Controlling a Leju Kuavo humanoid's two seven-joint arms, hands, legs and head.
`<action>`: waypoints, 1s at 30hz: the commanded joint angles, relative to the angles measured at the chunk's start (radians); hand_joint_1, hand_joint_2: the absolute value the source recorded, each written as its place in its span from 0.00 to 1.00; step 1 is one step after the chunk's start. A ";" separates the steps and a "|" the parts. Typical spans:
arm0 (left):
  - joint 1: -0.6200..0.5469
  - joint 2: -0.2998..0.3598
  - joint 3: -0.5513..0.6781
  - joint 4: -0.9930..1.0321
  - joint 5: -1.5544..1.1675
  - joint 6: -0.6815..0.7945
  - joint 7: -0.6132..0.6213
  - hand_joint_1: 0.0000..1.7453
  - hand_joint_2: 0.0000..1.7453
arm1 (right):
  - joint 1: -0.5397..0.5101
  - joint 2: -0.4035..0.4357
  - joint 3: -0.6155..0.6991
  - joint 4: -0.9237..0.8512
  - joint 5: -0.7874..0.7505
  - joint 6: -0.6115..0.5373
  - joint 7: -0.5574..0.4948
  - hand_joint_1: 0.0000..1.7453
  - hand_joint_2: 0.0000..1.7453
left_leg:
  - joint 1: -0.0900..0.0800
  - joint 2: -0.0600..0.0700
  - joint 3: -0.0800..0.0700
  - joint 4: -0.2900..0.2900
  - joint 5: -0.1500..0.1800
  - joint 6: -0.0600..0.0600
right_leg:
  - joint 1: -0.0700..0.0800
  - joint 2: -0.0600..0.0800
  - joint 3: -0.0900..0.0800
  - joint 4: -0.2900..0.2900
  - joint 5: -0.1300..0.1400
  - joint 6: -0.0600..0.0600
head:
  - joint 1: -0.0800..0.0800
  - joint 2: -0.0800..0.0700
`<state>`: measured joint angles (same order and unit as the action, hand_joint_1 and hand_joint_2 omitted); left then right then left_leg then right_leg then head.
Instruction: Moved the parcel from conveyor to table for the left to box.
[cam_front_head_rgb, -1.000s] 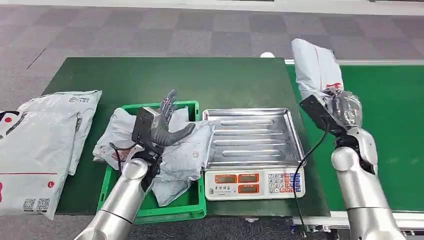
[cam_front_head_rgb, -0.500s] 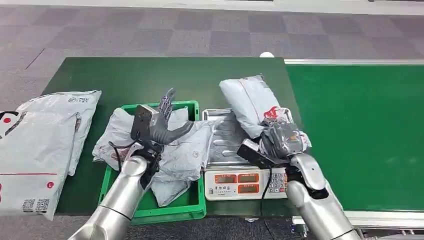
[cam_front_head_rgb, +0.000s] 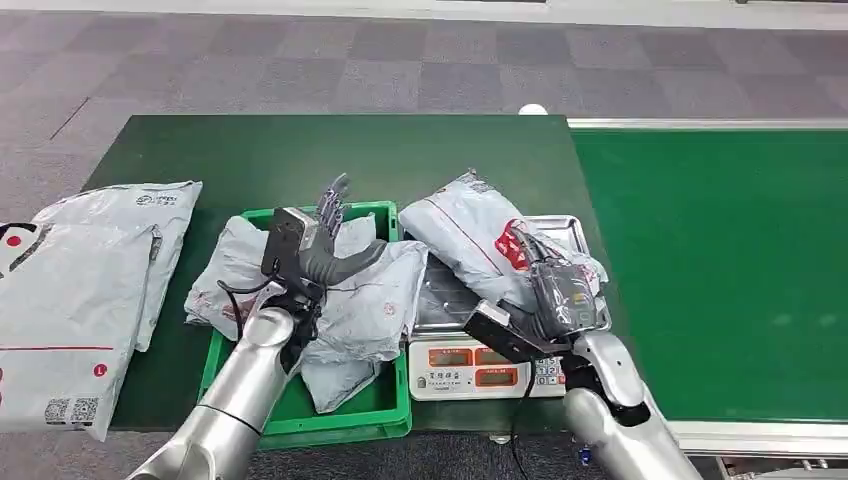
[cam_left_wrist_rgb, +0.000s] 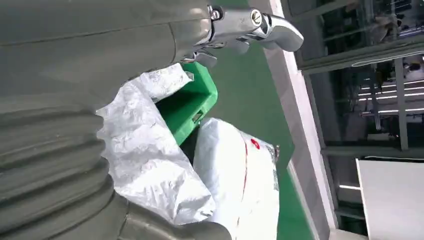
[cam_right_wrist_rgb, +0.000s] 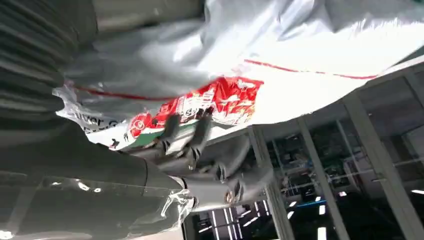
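**Parcel over the scale, right hand still on it**

The right hand (cam_front_head_rgb: 560, 295) had let go of the parcel (cam_front_head_rgb: 480, 235), fingers open at its near right end by the red print; the parcel lay slanted across the scale (cam_front_head_rgb: 500, 365), its far end reaching left past the steel tray (cam_front_head_rgb: 582, 232) toward the crate; from the head view I could not tell whether it rested fully on the tray or leaned partly on the open hand; in the right wrist view the parcel (cam_right_wrist_rgb: 300, 45) spread pale above the dark fingers (cam_right_wrist_rgb: 200, 135), which pressed against the red label.

The left hand (cam_front_head_rgb: 325, 245) hovered over the crate (cam_front_head_rgb: 385, 405), fingers apart and pointing far, thumb stretched right, holding nothing; below it lay crumpled bags (cam_front_head_rgb: 360, 300) that filled the crate and spilled over its right edge, touching the scale; the left wrist view showed one such bag (cam_left_wrist_rgb: 145, 160) beside the crate's green wall (cam_left_wrist_rgb: 192, 105).

The scale stood on the table (cam_front_head_rgb: 250, 150), just right of the crate, its display facing near; at the far left of the table lay two flat mailers (cam_front_head_rgb: 80, 290), one overlapping the other; the conveyor (cam_front_head_rgb: 720, 260) ran along the right, its green belt beside the table's edge.
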<state>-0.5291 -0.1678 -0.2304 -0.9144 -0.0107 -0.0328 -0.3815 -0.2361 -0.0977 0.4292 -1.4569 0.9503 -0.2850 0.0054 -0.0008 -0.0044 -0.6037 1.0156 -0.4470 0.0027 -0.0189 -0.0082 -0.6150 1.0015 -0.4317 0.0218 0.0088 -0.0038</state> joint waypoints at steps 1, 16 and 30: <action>-0.025 0.041 -0.042 0.036 -0.001 0.007 0.000 0.00 1.00 | -0.154 0.022 -0.101 0.238 -0.141 0.062 -0.036 0.00 1.00 | 0.001 0.003 0.004 -0.002 0.000 -0.001 | 0.001 0.003 0.004 -0.003 0.001 -0.002 | 0.000 0.000; -0.119 0.046 -0.119 0.136 0.030 0.030 -0.032 0.00 1.00 | -0.264 -0.002 -0.280 0.459 -0.836 0.408 -0.361 0.00 1.00 | 0.001 0.000 0.002 0.000 0.001 -0.001 | 0.001 0.000 0.003 -0.001 0.002 -0.001 | 0.000 0.000; -0.219 0.018 -0.222 0.204 0.069 0.095 -0.026 0.00 1.00 | -0.519 0.009 -0.309 0.902 -1.142 0.517 -0.410 0.00 1.00 | 0.000 0.000 0.001 0.001 0.003 0.000 | 0.001 0.001 0.001 -0.001 0.005 -0.001 | 0.000 0.000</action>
<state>-0.6725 -0.1564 -0.3578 -0.8152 0.0610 0.0458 -0.4070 -0.6520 -0.1049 0.1755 -0.8121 -0.1358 0.1930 -0.3956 -0.0011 -0.0038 -0.6045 1.0171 -0.4431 0.0034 -0.0191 -0.0077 -0.6156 1.0016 -0.4262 0.0224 0.0088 -0.0038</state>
